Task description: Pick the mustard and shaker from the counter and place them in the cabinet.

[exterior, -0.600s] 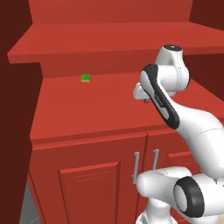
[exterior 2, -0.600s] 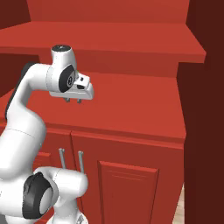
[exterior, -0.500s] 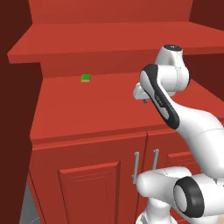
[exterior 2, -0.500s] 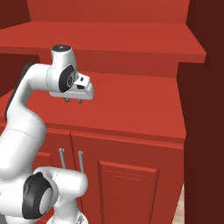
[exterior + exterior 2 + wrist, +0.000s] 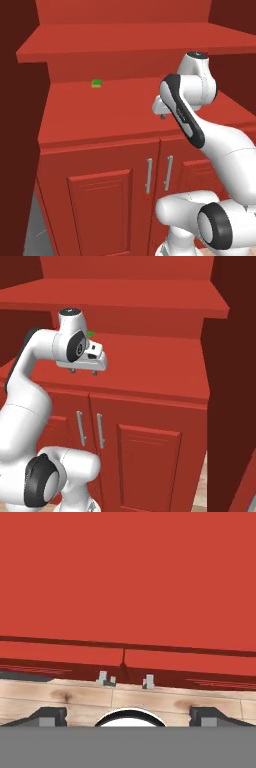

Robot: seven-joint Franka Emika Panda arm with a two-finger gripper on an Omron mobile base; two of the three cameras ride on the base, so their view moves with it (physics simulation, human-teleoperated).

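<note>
- The white two-finger gripper hangs over the floor in front of the flat red counter, pointing down. Its two small dark fingertips stand spread wide apart, with nothing between them.
- In the hand view the bare red counter lies ahead of the gripper, and below its front edge the tops of two silver bar handles and a pale wooden floor are seen.
- A tiny green block lies at the back of the same counter, well apart from the gripper.
- The two panelled doors below the counter are closed.
- The yellow mustard bottle and the black shaker: I cannot tell where they are.
</note>
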